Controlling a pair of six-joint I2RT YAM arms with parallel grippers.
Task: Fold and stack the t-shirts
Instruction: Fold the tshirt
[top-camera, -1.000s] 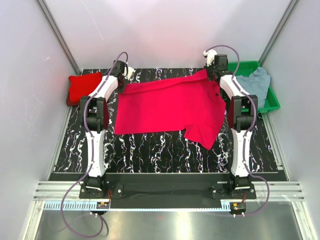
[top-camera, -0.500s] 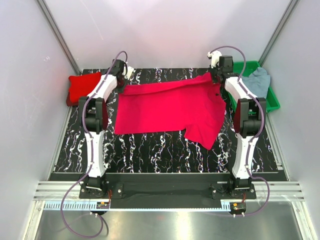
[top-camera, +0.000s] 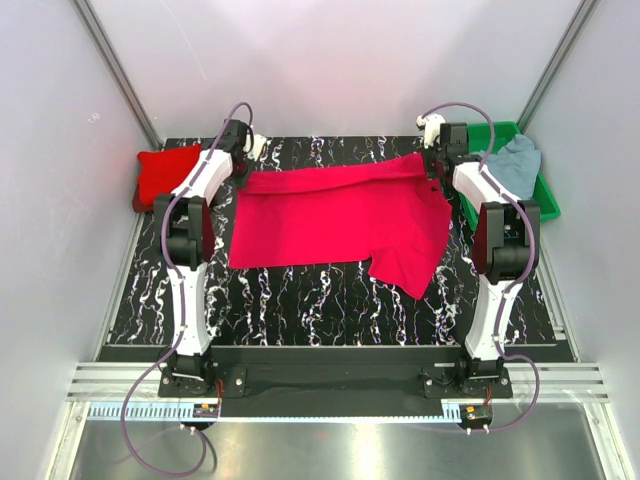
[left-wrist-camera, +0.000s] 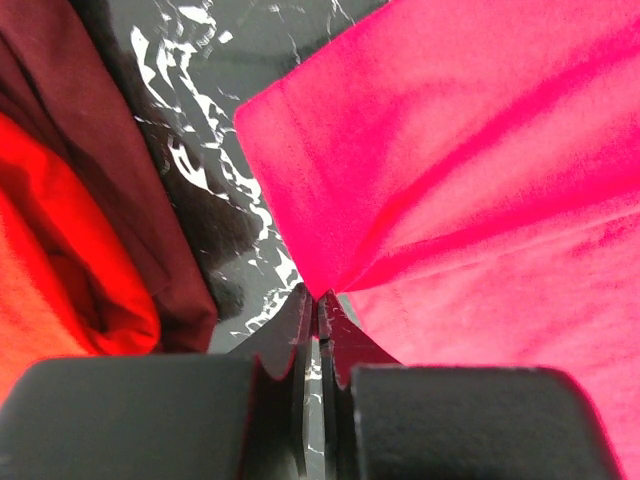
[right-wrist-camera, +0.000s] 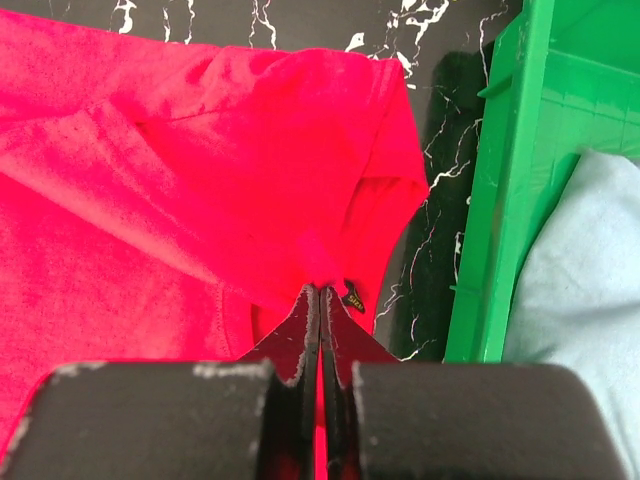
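Observation:
A crimson t-shirt (top-camera: 335, 215) lies spread across the middle of the black marbled table. My left gripper (top-camera: 244, 170) is shut on its far left corner; the wrist view shows the cloth (left-wrist-camera: 470, 170) pinched at the tips (left-wrist-camera: 318, 300). My right gripper (top-camera: 432, 163) is shut on its far right corner, cloth (right-wrist-camera: 200, 170) pinched at the tips (right-wrist-camera: 322, 292) beside a small black label (right-wrist-camera: 352, 298). A folded red t-shirt (top-camera: 165, 172) lies at the far left, also in the left wrist view (left-wrist-camera: 70, 250). A pale grey-blue t-shirt (top-camera: 508, 165) lies in the tray.
A green plastic tray (top-camera: 543, 203) stands at the far right; its wall (right-wrist-camera: 500, 200) is close to my right gripper. Pale walls enclose the table on three sides. The near half of the table (top-camera: 330, 305) is bare marbled surface.
The right gripper has moved outward and toward the front, pulling the shirt's far edge wider and straighter. The right gripper shifted right toward the green tray.

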